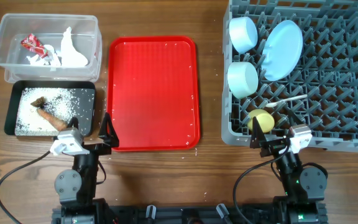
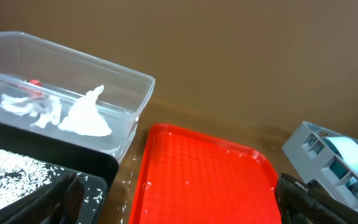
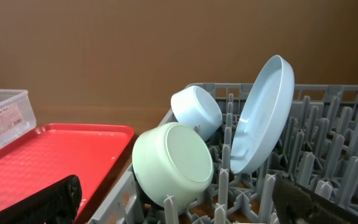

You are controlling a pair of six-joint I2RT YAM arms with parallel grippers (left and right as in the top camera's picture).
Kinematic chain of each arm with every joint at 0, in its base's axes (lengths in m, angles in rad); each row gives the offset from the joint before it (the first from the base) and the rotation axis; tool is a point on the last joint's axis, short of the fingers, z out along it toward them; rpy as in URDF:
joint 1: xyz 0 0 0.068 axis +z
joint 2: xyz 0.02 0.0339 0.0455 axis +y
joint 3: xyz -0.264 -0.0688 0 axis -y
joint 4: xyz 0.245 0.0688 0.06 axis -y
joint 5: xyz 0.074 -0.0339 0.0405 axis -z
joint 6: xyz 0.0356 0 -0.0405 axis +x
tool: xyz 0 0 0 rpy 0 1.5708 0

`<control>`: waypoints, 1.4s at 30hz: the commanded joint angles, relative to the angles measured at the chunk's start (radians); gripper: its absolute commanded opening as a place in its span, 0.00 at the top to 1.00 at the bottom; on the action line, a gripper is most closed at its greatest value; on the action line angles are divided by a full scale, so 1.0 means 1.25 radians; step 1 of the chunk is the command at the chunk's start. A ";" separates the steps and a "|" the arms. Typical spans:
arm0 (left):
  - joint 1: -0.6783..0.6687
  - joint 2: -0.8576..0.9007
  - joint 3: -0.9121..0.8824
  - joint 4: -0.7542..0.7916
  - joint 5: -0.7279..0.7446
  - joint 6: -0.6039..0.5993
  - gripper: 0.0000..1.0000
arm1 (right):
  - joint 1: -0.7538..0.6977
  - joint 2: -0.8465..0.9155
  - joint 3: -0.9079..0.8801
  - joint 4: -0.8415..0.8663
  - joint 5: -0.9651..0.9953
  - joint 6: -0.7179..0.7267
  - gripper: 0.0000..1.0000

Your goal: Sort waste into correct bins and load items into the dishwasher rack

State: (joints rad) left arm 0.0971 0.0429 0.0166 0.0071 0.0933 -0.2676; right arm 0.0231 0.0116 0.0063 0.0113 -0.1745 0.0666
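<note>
The grey dishwasher rack (image 1: 340, 93) holds two light blue bowls (image 1: 242, 33) (image 1: 242, 78), the light blue plate (image 1: 283, 50), the white spoon (image 1: 286, 101) and the yellow cup (image 1: 261, 120). The clear tub (image 1: 47, 28) holds the red-and-white wrapper (image 1: 31, 45) and white tissue (image 1: 71, 51). The black tray (image 1: 11, 106) holds rice grains (image 1: 61, 101) and the brown stick (image 1: 47, 116). My left gripper (image 1: 93, 138) is open and empty by the red tray's near left corner. My right gripper (image 1: 272, 140) is open and empty at the rack's near edge. The wrist views show the tub (image 2: 135, 93), bowls (image 3: 173, 163) and plate (image 3: 263, 112).
The flat red serving tray (image 1: 154, 93) lies between the bins and the rack, with a few stray rice grains on it and beside it (image 2: 129, 183). Bare wooden table runs along the front edge around both arm bases.
</note>
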 commanded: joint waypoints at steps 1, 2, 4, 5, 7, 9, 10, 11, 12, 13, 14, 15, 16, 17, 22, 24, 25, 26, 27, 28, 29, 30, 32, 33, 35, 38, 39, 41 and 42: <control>-0.005 -0.032 -0.008 -0.016 -0.016 -0.002 0.00 | 0.005 -0.005 -0.001 0.002 0.009 -0.006 0.00; -0.007 -0.032 -0.008 -0.022 -0.016 -0.001 0.00 | 0.005 -0.005 -0.001 0.002 0.009 -0.006 0.00; -0.008 -0.032 -0.008 -0.044 -0.016 -0.001 0.00 | 0.005 -0.005 -0.001 0.002 0.009 -0.006 0.00; -0.008 -0.032 -0.008 -0.067 -0.016 -0.001 0.00 | 0.005 -0.005 -0.001 0.002 0.009 -0.006 0.00; -0.008 -0.032 -0.008 -0.063 -0.016 -0.002 0.00 | 0.005 -0.005 -0.001 0.002 0.009 -0.006 0.00; -0.008 -0.032 -0.008 -0.063 -0.016 -0.001 0.00 | 0.005 -0.005 -0.001 0.002 0.009 -0.006 0.00; -0.008 -0.032 -0.008 -0.063 -0.016 -0.001 0.00 | 0.005 -0.005 -0.001 0.002 0.009 -0.006 0.00; -0.008 -0.032 -0.008 -0.063 -0.016 -0.001 0.00 | 0.005 -0.005 -0.001 0.002 0.009 -0.006 0.00; -0.008 -0.032 -0.008 -0.063 -0.016 -0.001 0.00 | 0.005 -0.005 -0.001 0.002 0.009 -0.006 0.00; -0.008 -0.032 -0.008 -0.063 -0.016 -0.001 0.00 | 0.005 -0.005 -0.001 0.002 0.009 -0.005 0.00; -0.008 -0.032 -0.008 -0.063 -0.016 -0.001 0.00 | 0.005 -0.005 -0.001 0.002 0.009 -0.006 0.01; -0.008 -0.032 -0.008 -0.063 -0.016 -0.001 0.00 | 0.005 -0.005 -0.001 0.002 0.009 -0.006 0.00; -0.008 -0.032 -0.008 -0.063 -0.016 -0.001 0.00 | 0.005 -0.005 -0.001 0.002 0.009 -0.006 0.00; -0.008 -0.032 -0.008 -0.063 -0.016 -0.001 0.00 | 0.005 -0.005 -0.001 0.002 0.009 -0.006 0.00; -0.008 -0.032 -0.008 -0.063 -0.016 -0.001 0.00 | 0.005 -0.005 -0.001 0.002 0.009 -0.006 0.00; -0.008 -0.032 -0.008 -0.063 -0.016 -0.001 0.00 | 0.005 -0.005 -0.001 0.002 0.009 -0.006 0.00; -0.008 -0.032 -0.008 -0.063 -0.016 -0.002 0.00 | 0.005 -0.005 -0.001 0.002 0.009 -0.006 0.00; -0.008 -0.032 -0.008 -0.063 -0.016 -0.001 0.00 | 0.005 -0.005 -0.001 0.002 0.009 -0.006 0.00; -0.008 -0.032 -0.008 -0.063 -0.016 -0.001 0.00 | 0.005 -0.005 -0.001 0.002 0.009 -0.006 0.00; -0.008 -0.032 -0.008 -0.063 -0.016 -0.001 0.00 | 0.005 -0.005 -0.001 0.002 0.009 -0.006 0.00; -0.008 -0.032 -0.008 -0.063 -0.016 -0.001 0.00 | 0.005 -0.005 -0.001 0.002 0.009 -0.006 0.00; -0.008 -0.032 -0.008 -0.063 -0.016 -0.001 0.00 | 0.005 -0.005 -0.001 0.002 0.009 -0.006 0.00; -0.008 -0.032 -0.008 -0.063 -0.016 -0.001 0.00 | 0.005 -0.005 -0.001 0.002 0.009 -0.006 0.00; -0.008 -0.032 -0.008 -0.063 -0.016 -0.001 0.00 | 0.005 -0.005 -0.001 0.002 0.009 -0.006 0.01; -0.008 -0.032 -0.008 -0.063 -0.016 -0.001 0.00 | 0.005 -0.005 -0.001 0.002 0.009 -0.006 0.00; -0.008 -0.032 -0.008 -0.063 -0.016 -0.001 0.00 | 0.005 -0.005 -0.001 0.002 0.009 -0.006 0.00; -0.008 -0.032 -0.008 -0.063 -0.016 -0.001 0.00 | 0.005 -0.005 -0.001 0.002 0.009 -0.006 0.00; -0.008 -0.032 -0.008 -0.063 -0.016 -0.001 0.00 | 0.005 -0.005 -0.001 0.002 0.009 -0.006 0.00; -0.008 -0.032 -0.008 -0.063 -0.016 -0.001 0.00 | 0.005 -0.005 -0.001 0.002 0.009 -0.006 0.00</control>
State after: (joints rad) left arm 0.0921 0.0135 0.0135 -0.0692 0.0830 -0.2676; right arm 0.0231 0.0116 0.0063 0.0113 -0.1749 0.0666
